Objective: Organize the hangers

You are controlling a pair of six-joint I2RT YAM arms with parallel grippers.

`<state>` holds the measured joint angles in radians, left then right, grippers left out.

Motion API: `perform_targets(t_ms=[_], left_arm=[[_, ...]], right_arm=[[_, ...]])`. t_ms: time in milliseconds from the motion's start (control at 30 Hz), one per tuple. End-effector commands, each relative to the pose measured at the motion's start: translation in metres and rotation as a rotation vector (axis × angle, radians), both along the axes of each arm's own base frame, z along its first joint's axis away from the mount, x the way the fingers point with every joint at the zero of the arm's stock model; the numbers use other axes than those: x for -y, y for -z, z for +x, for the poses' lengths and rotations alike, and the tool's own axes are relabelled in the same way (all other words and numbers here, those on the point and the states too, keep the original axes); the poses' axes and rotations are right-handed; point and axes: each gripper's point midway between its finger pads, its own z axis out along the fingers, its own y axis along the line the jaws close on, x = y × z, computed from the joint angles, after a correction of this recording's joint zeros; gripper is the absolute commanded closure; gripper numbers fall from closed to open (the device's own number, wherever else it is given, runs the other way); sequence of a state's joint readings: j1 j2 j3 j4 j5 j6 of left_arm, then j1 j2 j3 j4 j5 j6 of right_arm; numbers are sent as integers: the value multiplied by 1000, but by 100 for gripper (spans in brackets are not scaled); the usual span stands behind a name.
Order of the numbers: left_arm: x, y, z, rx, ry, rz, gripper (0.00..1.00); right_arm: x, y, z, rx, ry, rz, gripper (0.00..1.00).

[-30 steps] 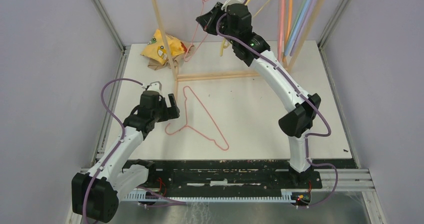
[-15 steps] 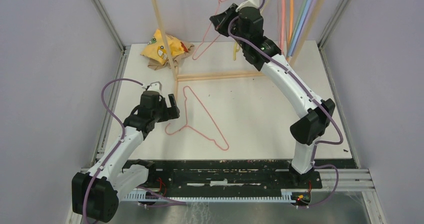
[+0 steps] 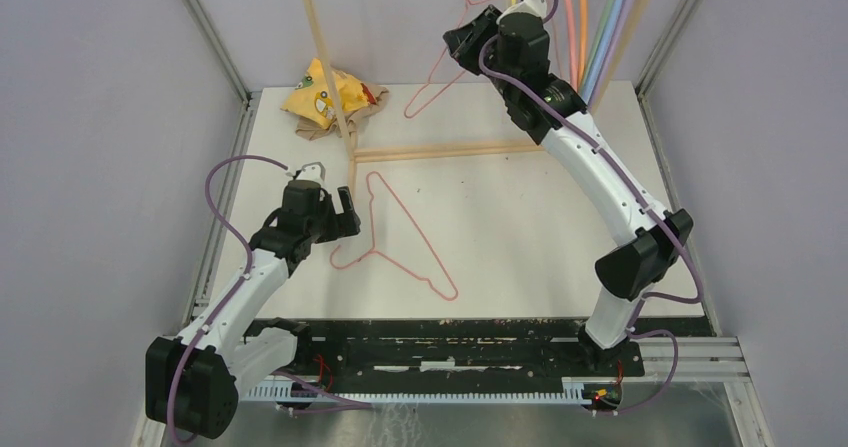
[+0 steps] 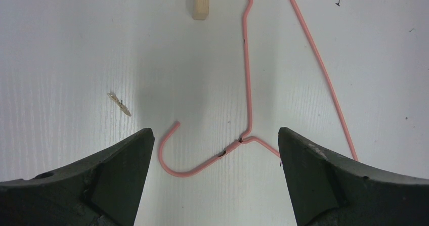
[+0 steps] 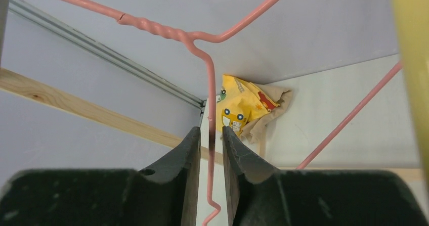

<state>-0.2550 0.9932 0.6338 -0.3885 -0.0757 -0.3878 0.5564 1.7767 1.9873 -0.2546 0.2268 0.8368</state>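
A pink hanger (image 3: 378,252) lies flat on the white table, its hook and twisted neck (image 4: 248,84) between the wide-open fingers of my left gripper (image 3: 340,212) (image 4: 215,135), which hovers above it without touching. My right gripper (image 3: 470,39) (image 5: 210,132) is raised at the back beside the rack. Another pink hanger (image 3: 437,92) hangs there, its twisted neck (image 5: 162,30) above the jaws. One thin wire of it runs between the fingers, which stand slightly apart with a gap on each side. Orange (image 3: 581,27), light blue (image 3: 610,27) and yellow (image 5: 410,59) hangers hang at the top.
The light wooden rack has a bar (image 3: 440,151) lying on the table and a slanted post (image 3: 325,57). A crumpled yellow printed cloth (image 3: 325,95) (image 5: 243,109) sits in the back left corner. Metal frame rails border the table on both sides.
My right arm has swung right toward the hung hangers, carrying the pink hanger along, and its jaws have just parted a little. The left arm has not moved.
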Motion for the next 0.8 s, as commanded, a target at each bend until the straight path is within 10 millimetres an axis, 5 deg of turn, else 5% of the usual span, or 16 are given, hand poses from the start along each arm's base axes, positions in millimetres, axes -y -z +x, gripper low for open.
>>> perform_targets(t_ms=[0,167,333,433,533,767], left_arm=[[3,-13,9,56,-3,-21,1],[3,-12,10,54,-6,-17,1],[4,-10,11,45,0,-19,1],[4,-9,11,40,-3,-19,1],[5,-8,11,35,-6,-22,1],[8,-6,9,17,-14,-52,1]], right_arm=[[8,-51,-29,87,-59,3,66],[18,-75,-60,144,-85,-65,44],[34,-89,-101,200,-98,-171,39],[24,-87,-131,241,-183,-298,37],[-1,-50,-162,184,-346,-464,37],[-34,85,-234,-28,-671,-717,39]])
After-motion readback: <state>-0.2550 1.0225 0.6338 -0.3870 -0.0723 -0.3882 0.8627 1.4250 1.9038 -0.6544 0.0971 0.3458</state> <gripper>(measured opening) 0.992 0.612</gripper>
